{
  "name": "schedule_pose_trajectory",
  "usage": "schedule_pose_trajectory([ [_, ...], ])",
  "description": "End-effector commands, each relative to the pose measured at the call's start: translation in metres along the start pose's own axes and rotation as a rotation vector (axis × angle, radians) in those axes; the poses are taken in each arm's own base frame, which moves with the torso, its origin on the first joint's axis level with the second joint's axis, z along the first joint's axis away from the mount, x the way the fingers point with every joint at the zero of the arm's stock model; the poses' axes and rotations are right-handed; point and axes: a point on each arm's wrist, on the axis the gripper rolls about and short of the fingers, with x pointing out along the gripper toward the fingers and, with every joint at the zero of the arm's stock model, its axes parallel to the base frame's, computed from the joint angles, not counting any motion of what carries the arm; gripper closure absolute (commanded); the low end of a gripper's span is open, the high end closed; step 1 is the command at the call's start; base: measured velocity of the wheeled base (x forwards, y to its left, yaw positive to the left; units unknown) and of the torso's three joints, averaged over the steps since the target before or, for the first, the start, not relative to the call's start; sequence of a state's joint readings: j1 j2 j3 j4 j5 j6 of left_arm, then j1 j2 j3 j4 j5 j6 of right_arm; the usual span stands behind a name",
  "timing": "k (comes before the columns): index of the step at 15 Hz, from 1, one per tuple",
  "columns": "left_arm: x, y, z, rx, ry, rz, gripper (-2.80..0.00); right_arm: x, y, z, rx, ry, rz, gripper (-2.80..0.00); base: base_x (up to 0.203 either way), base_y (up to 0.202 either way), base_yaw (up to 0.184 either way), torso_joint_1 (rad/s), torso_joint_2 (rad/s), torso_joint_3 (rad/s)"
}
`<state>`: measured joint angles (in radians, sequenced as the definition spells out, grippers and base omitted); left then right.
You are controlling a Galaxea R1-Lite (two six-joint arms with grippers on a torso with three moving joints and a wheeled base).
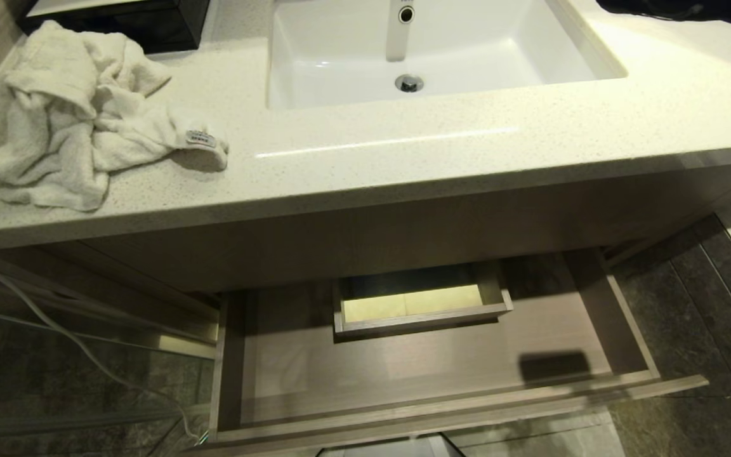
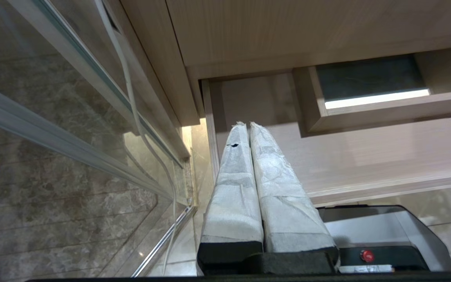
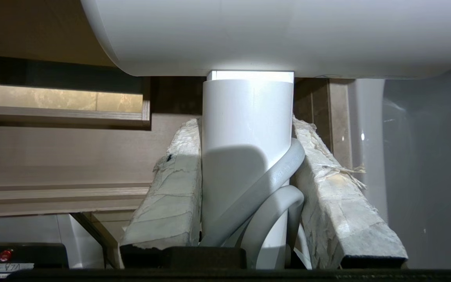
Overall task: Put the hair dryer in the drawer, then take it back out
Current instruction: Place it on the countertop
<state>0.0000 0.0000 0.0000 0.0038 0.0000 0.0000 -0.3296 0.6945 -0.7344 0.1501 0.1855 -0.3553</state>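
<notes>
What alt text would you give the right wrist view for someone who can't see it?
The right gripper clamps the white hair dryer by its handle, its cord caught between the fingers. The barrel fills the top of the picture, and the open wooden drawer lies behind.

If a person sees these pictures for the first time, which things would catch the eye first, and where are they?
Probably the open drawer under the counter, pulled out and showing nothing inside. Next, the crumpled white towel on the counter's left end, beside the white sink. In the right wrist view, the right gripper is closed on the handle of the white hair dryer, its cord pinched alongside; the left gripper hangs shut near the drawer's left corner.
</notes>
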Motion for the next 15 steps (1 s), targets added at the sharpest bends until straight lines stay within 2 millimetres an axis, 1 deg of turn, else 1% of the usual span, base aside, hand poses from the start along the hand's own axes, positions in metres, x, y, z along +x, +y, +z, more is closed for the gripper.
schedule_pose_trajectory([
  [1,-0.0001,0.0,0.0005,0.0,-0.002,0.0,0.0,0.0007,-0.0002,0.0002,-0.001,0.003,0.002,0.0,0.0,0.0,0.0,0.31,-0.59,-0.281],
  [5,-0.0001,0.0,0.0,0.0,-0.002,0.0,0.0,0.0,-0.0011,0.0029,0.001,-0.006,-0.002,0.0,0.0,0.0,0.0,0.314,-0.58,-0.274],
  [9,0.0,0.0,0.0001,0.0,-0.001,0.0,0.0,-0.0009,-0.0011,0.0034,0.002,-0.01,-0.004,0.0,0.0,0.0,0.0,0.209,-0.4,-0.19],
  [12,0.0,0.0,0.0001,0.0,-0.001,0.0,0.0,-0.001,-0.0008,0.0026,-0.013,-0.008,-0.003,0.0,0.0,0.0,0.0,0.045,-0.1,-0.037],
  [15,-0.0001,0.0,0.0005,0.0,-0.002,0.0,0.0,0.0,-0.0014,0.0037,-0.038,-0.006,-0.001,0.0,0.0,0.0,0.0,0.161,0.0,0.149],
])
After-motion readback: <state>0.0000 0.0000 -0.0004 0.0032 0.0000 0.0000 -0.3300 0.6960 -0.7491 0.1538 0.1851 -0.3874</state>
